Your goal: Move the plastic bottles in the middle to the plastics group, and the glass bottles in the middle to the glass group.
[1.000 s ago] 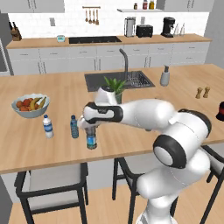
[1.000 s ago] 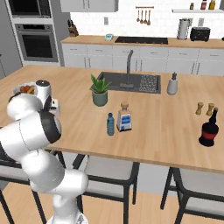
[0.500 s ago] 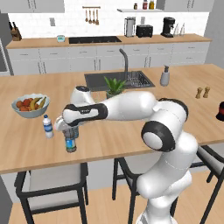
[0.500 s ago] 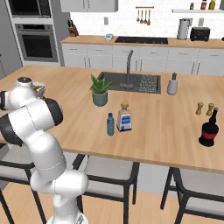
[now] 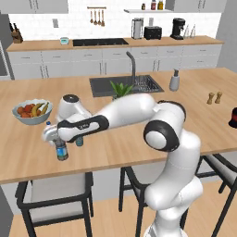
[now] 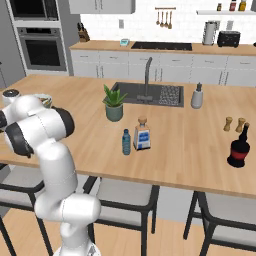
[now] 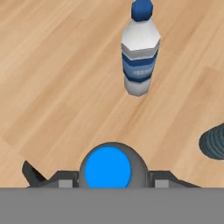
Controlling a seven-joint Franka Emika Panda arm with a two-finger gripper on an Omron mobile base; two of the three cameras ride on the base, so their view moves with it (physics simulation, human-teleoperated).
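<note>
Gripper [image 5: 59,142] pinching a dark blue-capped bottle [image 5: 61,151], which hangs straight below it over the wooden counter [image 5: 139,143]. Hand view: the bottle's cap [image 7: 107,170] sits between the fingertips. A blue-labelled bottle [image 7: 139,52] stands ahead, apart. Fruit bowl [image 5: 31,111] nearby.

Matt wood-grain counter [image 7: 52,65]; smooth plastic bottle [image 7: 140,52] with glossy blue cap.

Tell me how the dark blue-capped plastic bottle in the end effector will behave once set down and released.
The dark blue-capped plastic bottle, tall and narrow-based, probably tips easily if released tilted. Being small plastic, it is likely light, so a nudge could knock it against the blue-labelled white bottle standing nearby.
</note>
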